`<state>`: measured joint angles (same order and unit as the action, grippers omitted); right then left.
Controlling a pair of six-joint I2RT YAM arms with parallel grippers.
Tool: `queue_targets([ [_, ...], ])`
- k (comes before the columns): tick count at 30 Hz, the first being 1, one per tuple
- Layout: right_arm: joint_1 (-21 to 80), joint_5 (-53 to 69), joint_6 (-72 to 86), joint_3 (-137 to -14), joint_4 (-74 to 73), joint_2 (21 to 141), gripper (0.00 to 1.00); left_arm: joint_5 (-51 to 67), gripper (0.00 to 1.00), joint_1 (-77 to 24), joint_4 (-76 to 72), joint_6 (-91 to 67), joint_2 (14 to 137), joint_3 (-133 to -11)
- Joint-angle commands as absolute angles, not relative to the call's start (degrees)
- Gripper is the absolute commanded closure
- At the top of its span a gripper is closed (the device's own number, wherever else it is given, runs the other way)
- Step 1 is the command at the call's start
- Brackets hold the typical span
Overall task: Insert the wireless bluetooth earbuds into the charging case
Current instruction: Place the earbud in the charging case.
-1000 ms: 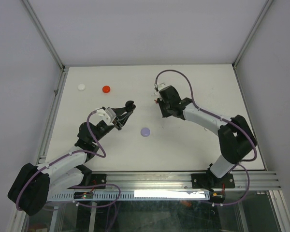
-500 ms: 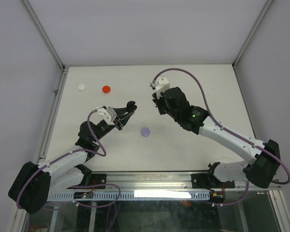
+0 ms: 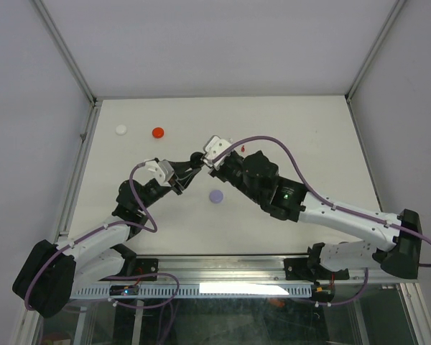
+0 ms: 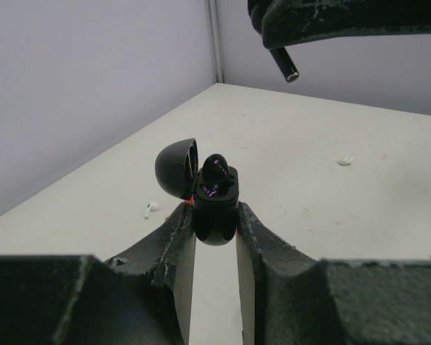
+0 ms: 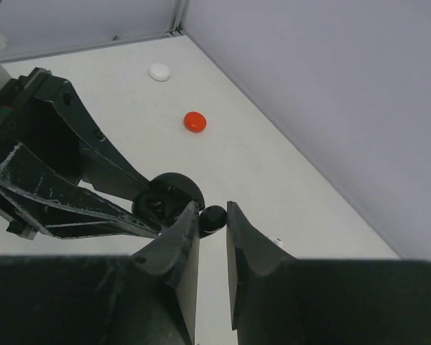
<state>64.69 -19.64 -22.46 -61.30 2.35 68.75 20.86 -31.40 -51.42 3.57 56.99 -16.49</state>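
My left gripper (image 4: 215,215) is shut on a black charging case (image 4: 215,201), held above the table with its lid (image 4: 176,169) flipped open to the left. In the top view the case (image 3: 195,156) sits at the tip of the left gripper (image 3: 192,162), with the right gripper (image 3: 203,162) right against it. My right gripper (image 5: 213,212) is shut on a black earbud (image 5: 214,218), just beside and above the open case (image 5: 165,201). From the left wrist view the earbud's stem (image 4: 284,65) pokes down out of the right fingers (image 4: 330,21).
A lavender round case (image 3: 216,195) lies just below the grippers. A red case (image 3: 158,132) and a white case (image 3: 121,130) lie at the far left. A red earbud (image 3: 243,147) and white earbuds (image 4: 151,209) (image 4: 345,161) lie loose on the table.
The right arm has stretched out and swung left, carrying the black earbud from the table's middle right to the open case. The left gripper has barely moved.
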Motion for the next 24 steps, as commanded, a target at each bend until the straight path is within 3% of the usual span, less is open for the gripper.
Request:
queue_targets([
  [1, 66.4, -20.5, -29.9, -61.0, 12.4, 70.1, 0.87, 23.2, 1.0, -31.1, -54.1, 2.6, 56.7, -18.8],
  [24, 68.1, -22.0, -35.1, -58.3, 15.6, 76.2, 0.87, 24.3, 1.0, -31.1, -55.2, 0.1, 56.0, -18.8],
])
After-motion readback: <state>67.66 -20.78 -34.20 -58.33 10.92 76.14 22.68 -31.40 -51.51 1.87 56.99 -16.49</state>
